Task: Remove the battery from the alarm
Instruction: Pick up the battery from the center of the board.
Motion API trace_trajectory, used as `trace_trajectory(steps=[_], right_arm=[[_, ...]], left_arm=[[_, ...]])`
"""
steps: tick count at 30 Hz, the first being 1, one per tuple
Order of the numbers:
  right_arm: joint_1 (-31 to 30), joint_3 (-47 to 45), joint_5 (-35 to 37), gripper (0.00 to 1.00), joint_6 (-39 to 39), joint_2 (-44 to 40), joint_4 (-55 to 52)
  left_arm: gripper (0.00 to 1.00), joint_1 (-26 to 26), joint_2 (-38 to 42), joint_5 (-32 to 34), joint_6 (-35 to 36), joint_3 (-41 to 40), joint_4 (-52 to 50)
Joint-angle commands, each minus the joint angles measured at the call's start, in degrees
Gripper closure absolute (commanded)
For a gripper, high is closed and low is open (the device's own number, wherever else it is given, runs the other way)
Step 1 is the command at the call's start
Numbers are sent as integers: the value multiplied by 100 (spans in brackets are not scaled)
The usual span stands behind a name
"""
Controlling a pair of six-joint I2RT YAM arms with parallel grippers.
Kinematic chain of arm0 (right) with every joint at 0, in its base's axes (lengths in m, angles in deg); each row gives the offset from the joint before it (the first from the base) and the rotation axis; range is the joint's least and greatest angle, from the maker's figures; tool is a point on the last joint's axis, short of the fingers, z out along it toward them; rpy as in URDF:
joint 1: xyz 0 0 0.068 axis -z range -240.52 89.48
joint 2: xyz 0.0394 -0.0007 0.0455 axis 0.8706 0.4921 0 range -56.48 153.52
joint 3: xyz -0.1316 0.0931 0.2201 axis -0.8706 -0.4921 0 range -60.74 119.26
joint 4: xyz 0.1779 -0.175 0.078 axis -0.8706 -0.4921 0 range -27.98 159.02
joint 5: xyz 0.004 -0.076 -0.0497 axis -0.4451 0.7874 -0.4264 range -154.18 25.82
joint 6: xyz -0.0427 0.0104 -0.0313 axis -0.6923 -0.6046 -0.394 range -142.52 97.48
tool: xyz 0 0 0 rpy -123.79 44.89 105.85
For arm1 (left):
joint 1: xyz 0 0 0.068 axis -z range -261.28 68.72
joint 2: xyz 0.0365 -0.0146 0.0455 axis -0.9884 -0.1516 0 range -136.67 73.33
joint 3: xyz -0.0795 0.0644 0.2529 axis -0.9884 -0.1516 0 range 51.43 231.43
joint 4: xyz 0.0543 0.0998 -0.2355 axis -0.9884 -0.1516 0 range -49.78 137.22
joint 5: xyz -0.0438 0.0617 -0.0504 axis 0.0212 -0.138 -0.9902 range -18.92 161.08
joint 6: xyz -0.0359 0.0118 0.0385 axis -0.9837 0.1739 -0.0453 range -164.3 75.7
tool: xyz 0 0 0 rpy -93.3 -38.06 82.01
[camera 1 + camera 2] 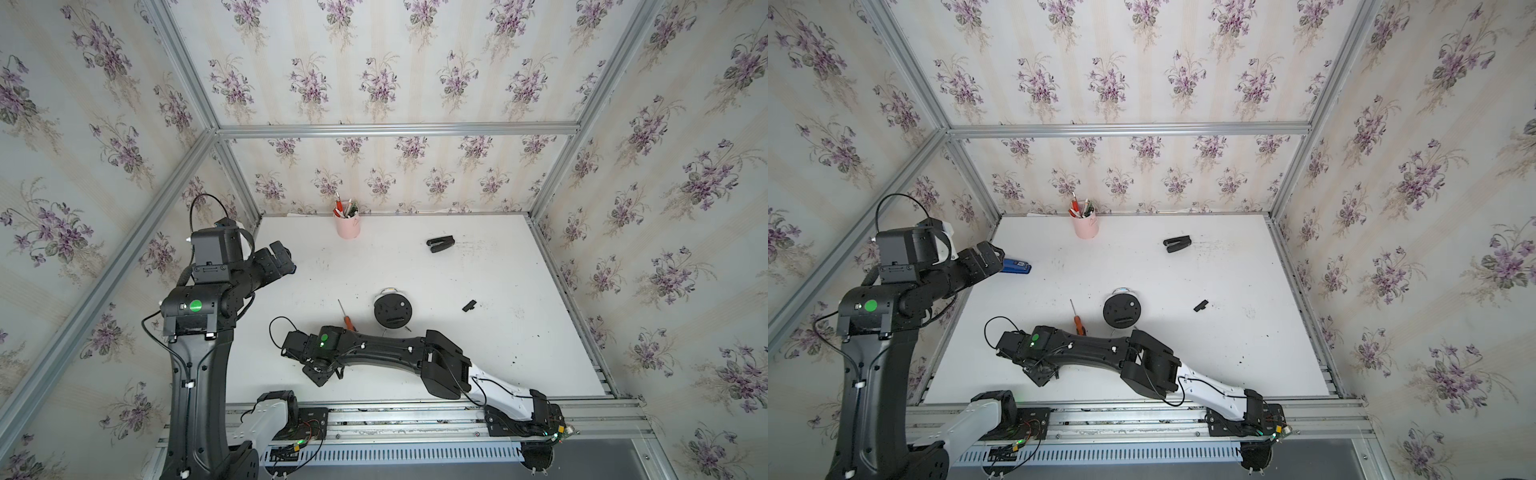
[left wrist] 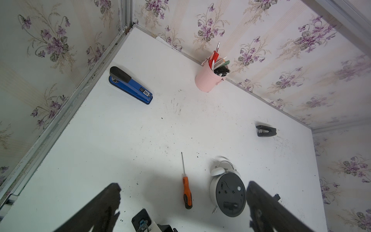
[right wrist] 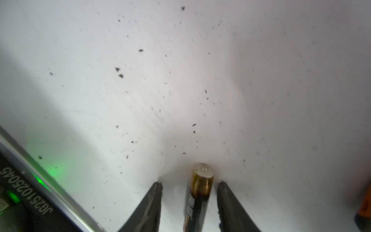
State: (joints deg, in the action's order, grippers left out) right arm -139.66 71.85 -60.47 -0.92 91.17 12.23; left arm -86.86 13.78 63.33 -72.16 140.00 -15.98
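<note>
Black gold-ended cylindrical battery [image 3: 198, 192], laid lengthwise between parted right gripper [image 3: 189, 183] jaws, untouched, gold end pointed past the fingertips [image 3: 157, 187], left gripper [image 1: 280, 255] spread wide.

Walls all round are cream striped wallpaper with purple flower sprigs [image 1: 380, 83], held in silver aluminium frame rails [image 1: 395, 129]. Plain white counter [image 1: 519, 282] fills the lower middle of the frame, scuffed and speckled with dark crumbs [image 3: 120, 76].
</note>
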Motion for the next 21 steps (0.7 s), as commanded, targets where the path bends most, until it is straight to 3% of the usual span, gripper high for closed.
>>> trace_trajectory(steps=[1, 6, 10, 11, 18, 21], right_arm=[[6, -107, 64, 59, -66, 245, -462], [10, -409, 122, 78, -46, 184, -441], [109, -556, 148, 100, 122, 63, -419], [176, -728, 126, 100, 210, -101, -306], [1277, -3430, -504, 100, 1227, -3087, 1112], [2164, -4680, -401, 100, 1420, -4623, 1232]], left_arm=[[0, 3, -17, -45, 57, -27, 113], [0, -2, -48, -25, 127, -18, 124], [0, 0, -57, -51, 154, -80, 174], [0, 1, -57, -79, 165, -106, 185], [0, -4, 124, -505, 16, -105, 516], [0, 18, 84, -1222, -188, -430, 844]])
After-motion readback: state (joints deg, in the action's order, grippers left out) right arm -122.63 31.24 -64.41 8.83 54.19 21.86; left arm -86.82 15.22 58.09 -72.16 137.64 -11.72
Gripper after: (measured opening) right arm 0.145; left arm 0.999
